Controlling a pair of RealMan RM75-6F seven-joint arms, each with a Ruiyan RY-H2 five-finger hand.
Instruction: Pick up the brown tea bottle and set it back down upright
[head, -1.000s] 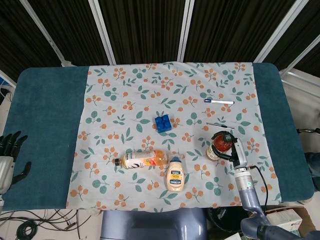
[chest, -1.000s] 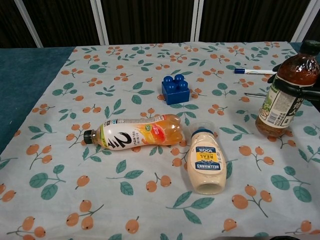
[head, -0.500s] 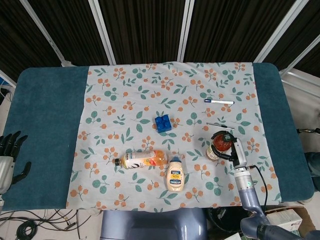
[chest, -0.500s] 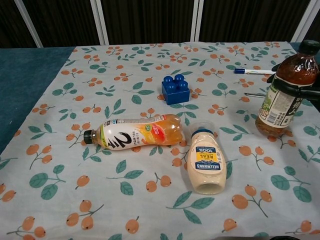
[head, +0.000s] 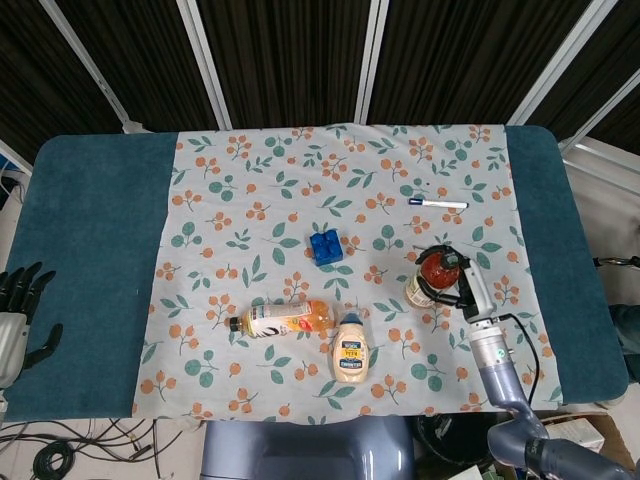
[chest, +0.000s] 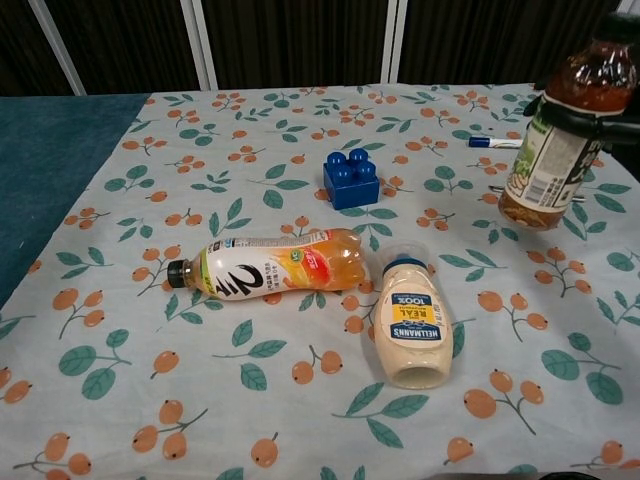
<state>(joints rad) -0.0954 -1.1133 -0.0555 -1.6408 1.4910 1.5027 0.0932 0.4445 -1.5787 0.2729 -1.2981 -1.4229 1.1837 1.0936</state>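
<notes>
I see the tabletop (head: 90, 240) filling the frame. My right hand (head: 462, 288), lower right in the head view, grips the brown tea bottle (chest: 561, 145) around its middle, lifted clear of the floral cloth (chest: 300, 400), roughly upright. My left hand (head: 18, 315) sits at the lower left edge, fingers spread, holding nothing.

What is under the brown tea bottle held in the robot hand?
The brown tea bottle with the pale label, gripped by the right robot hand, hangs clear of the floral tablecloth. Only bare cloth lies beneath it; the black fingers hide part of its shoulder.
</notes>
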